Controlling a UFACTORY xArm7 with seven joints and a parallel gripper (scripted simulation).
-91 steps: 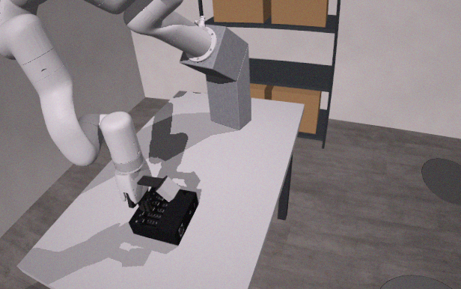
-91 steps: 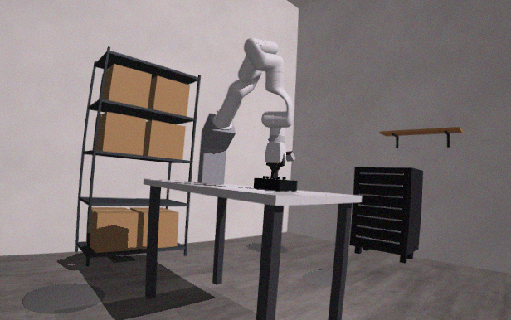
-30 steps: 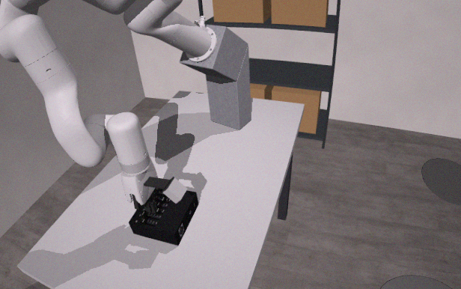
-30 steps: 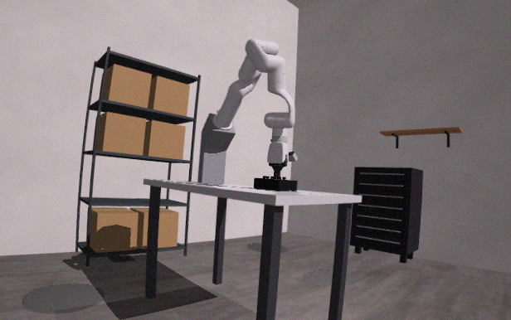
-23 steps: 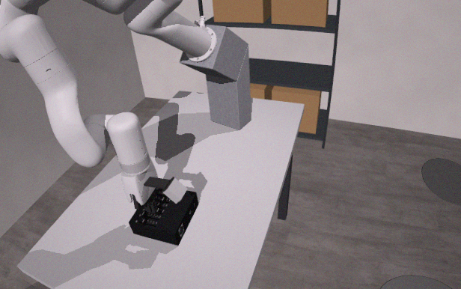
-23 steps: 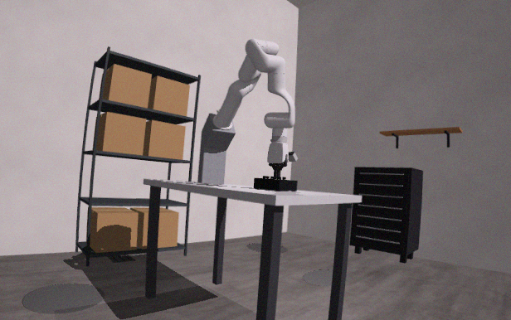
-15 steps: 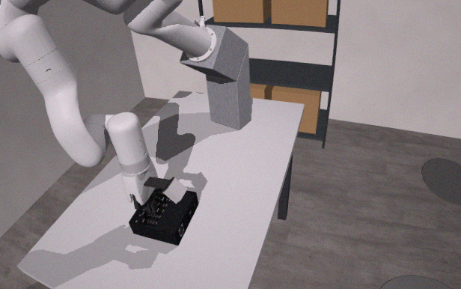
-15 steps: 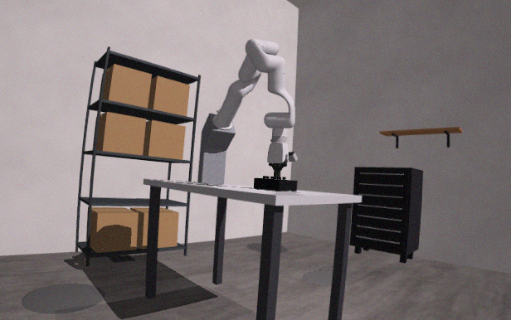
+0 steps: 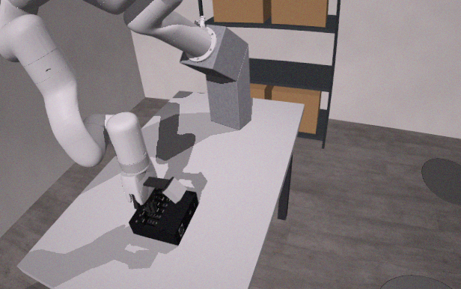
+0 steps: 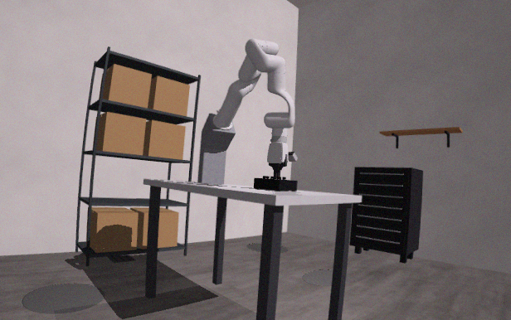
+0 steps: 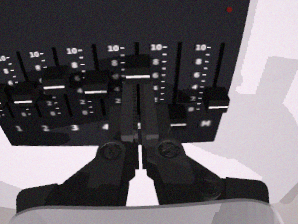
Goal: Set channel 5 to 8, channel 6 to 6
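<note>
Black and boxy, the desk (image 9: 170, 221) sits flat on the white worktop (image 9: 239, 165), toward the near end, turned at a slant to the worktop's edges. In the top view its long axis runs from lower left to upper right. In the wrist view the fader tracks run away from the camera, with the "10" marks at the far end and the caps (image 11: 53, 84) low on the panel. The caps are small dark blocks, each with a pale line across it; white tick marks dot the scale beside each track.

The claw (image 11: 139, 99) points straight down over the fader panel, its two dark fingers pressed together with nothing between them, tips just below a cap (image 11: 137, 71) that stands higher than its neighbours. Whether the tips touch it is not clear.

Bare worktop lies all around the desk, widest toward the far end, where the grey pedestal (image 9: 228, 101) stands. The desk's nearest corner is near the worktop's long edge but not at it.
</note>
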